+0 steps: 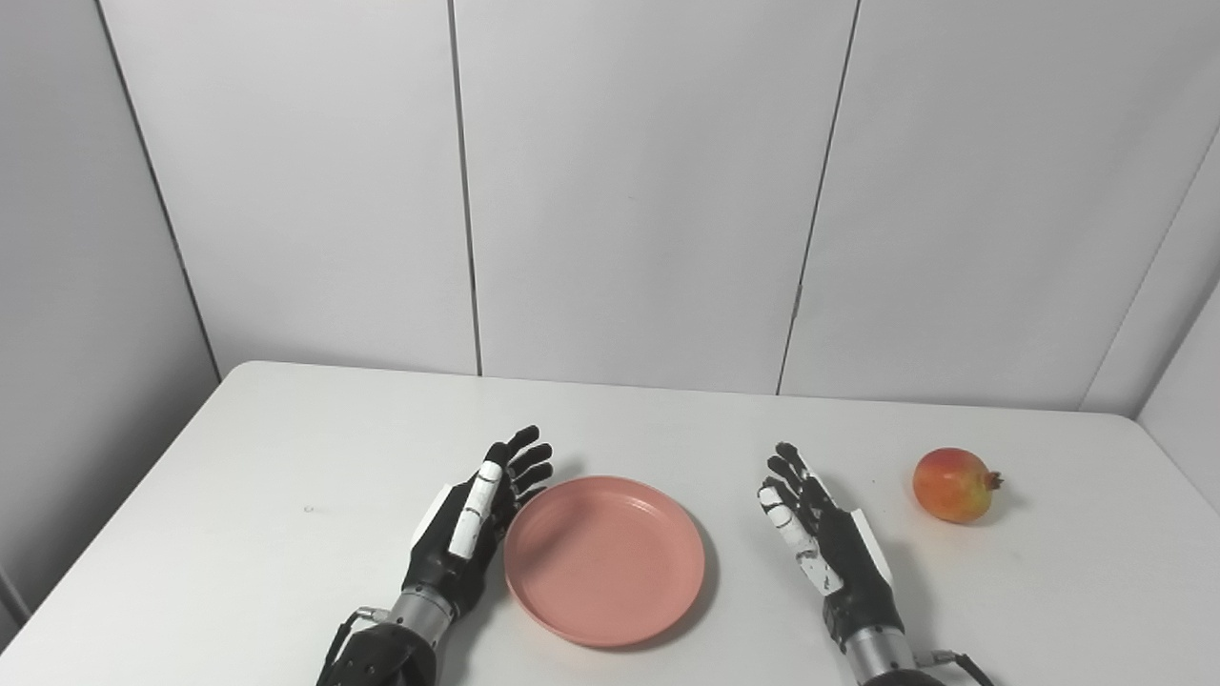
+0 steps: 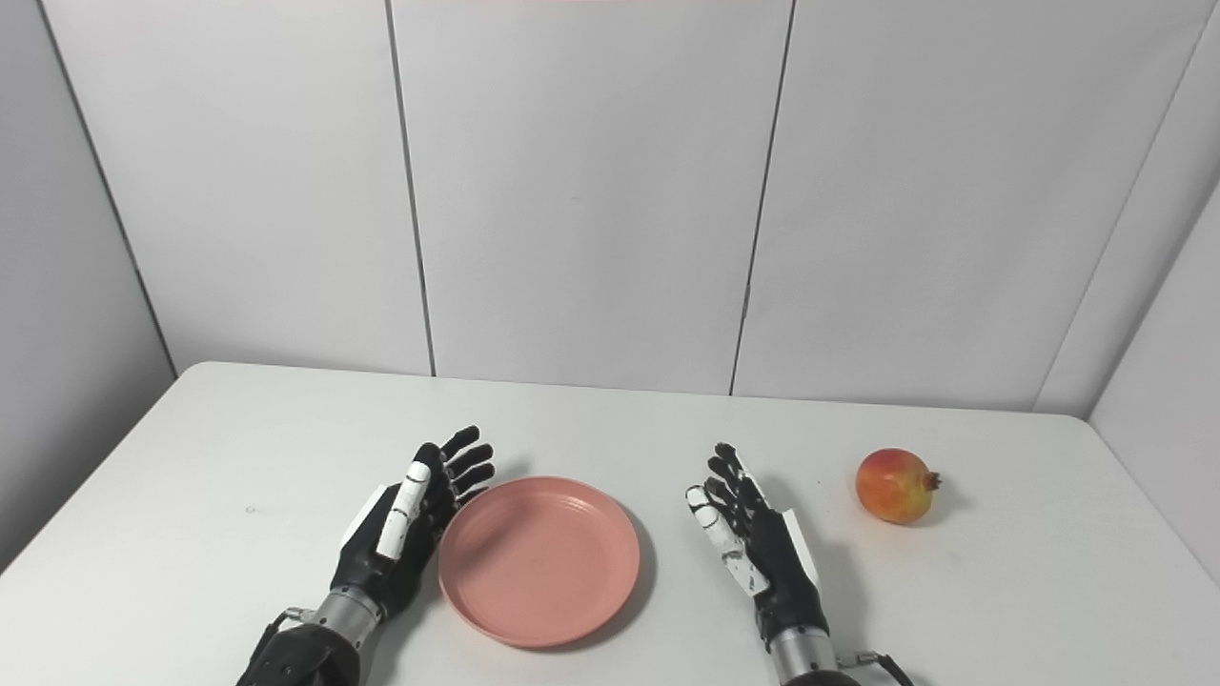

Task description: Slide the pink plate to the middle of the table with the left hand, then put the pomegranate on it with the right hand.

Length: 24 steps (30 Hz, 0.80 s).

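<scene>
White table (image 1: 238, 495) spanning the frame. Pink plate (image 1: 604, 559) lying flat near the front middle, bare. Left hand (image 1: 472, 519) splayed and holding nothing, pressed along the plate's left rim. Right hand (image 1: 824, 548) likewise spread, clear of the plate. Pomegranate (image 1: 954, 485), red-orange, resting well right, untouched.
</scene>
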### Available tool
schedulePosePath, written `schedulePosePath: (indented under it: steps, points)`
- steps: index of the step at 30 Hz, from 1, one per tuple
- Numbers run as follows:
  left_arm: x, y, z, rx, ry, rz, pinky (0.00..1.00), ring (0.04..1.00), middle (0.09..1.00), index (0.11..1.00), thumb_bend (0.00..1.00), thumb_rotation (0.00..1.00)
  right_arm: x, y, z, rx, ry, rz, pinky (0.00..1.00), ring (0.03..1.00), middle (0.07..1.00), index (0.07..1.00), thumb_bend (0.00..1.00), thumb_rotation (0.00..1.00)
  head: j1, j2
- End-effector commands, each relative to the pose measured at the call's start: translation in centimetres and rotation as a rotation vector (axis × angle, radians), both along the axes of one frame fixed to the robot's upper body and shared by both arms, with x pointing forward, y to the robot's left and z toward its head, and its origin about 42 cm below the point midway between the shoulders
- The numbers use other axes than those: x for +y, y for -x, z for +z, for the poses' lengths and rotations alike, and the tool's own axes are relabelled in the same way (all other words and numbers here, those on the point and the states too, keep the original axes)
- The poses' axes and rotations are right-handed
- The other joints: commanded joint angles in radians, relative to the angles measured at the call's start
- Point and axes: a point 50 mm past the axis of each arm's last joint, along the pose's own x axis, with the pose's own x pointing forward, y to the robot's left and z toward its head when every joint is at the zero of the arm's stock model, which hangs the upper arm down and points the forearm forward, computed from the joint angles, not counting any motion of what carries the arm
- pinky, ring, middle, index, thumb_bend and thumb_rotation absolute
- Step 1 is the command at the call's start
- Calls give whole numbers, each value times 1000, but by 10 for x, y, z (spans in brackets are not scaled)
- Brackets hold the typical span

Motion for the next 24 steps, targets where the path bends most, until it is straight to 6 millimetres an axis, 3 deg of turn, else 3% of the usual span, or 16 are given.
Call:
schedulePosePath:
  steps: [1,10,18,24]
  points:
    - [-8,9,-15,23,10,-16,871,894,892,879,668,939,-1,-8,17,-63,-2,17,880,894,922,935,484,790,8,-4]
    - [-15,12,-14,20,-5,-39,879,906,902,896,662,977,-4,-8,15,-61,-7,11,882,897,925,937,480,772,25,-3]
    - [-25,11,-12,33,-5,-54,893,920,911,908,659,1000,-10,-9,16,-62,-28,14,914,915,936,943,477,765,107,-3]
    - [-26,7,-11,25,-32,-43,913,933,919,920,657,1000,-15,-11,18,-69,-31,20,931,916,931,946,466,757,120,13]
